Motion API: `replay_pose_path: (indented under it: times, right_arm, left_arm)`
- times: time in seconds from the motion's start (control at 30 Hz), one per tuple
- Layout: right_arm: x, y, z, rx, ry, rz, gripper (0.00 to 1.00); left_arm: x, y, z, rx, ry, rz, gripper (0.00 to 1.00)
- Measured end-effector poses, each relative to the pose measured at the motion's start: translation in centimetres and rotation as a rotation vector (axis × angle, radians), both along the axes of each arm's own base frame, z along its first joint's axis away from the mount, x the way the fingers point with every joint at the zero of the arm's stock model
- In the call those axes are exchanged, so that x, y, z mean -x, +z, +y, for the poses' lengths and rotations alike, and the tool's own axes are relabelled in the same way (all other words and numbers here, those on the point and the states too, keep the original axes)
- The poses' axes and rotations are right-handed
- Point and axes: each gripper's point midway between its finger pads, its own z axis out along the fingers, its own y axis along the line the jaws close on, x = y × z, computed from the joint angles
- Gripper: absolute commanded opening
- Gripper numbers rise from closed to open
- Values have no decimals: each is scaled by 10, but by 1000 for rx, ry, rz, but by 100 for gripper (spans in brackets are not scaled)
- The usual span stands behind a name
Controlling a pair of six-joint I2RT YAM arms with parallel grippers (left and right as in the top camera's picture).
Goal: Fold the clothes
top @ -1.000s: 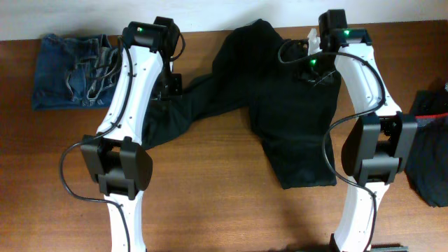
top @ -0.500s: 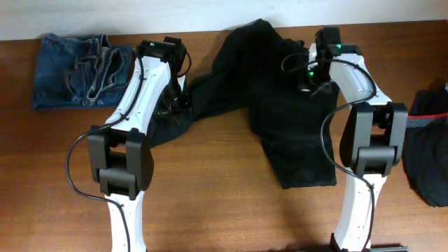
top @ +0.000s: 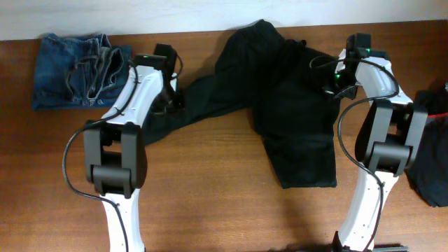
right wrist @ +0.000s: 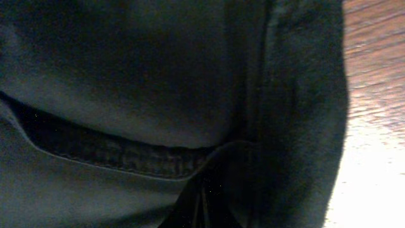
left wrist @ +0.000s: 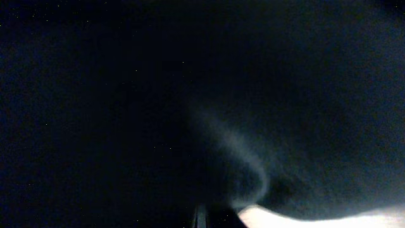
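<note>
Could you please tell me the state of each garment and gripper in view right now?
black trousers: unfolded, legs splayed.
blue jeans: folded, far left.
dark garment: bunched, right edge.
left gripper: against trouser fabric, jaws unseen.
right gripper: shut on trouser fabric.

The widest bare stretch of the table (top: 210, 203) lies at the front, between the left arm (top: 115, 157) and the right arm (top: 381, 140), below the black trousers (top: 294, 119). Their cloth covers the middle and reaches the rear edge. A second open patch lies front left, outside the left arm and in front of the jeans (top: 70, 73), which fill the far left corner. The left arm lies over one trouser leg, just beside the jeans, with hardly a gap. The right arm's elbow stands close against the dark garment (top: 434, 175); wood shows between them only toward the front. Cloth fills the left wrist view and nearly all of the right.
</note>
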Motion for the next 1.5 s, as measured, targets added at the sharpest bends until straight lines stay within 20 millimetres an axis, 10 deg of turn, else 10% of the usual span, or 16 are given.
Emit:
replay_pose_path:
  times: [0.8,1.3,1.5]
  right_arm:
    - [16,-3,-29,131,-86,49,4]
    - [47,-3,-86,105,-283,112,4]
    - [63,-4,-99,121,-398,162,4]
  left_arm:
    - [-50,-22,82,-186,43,-146,13]
    - [-57,-20,85,-197,4,-172,52]
    - [-68,6,54,-193,-90,-193,66]
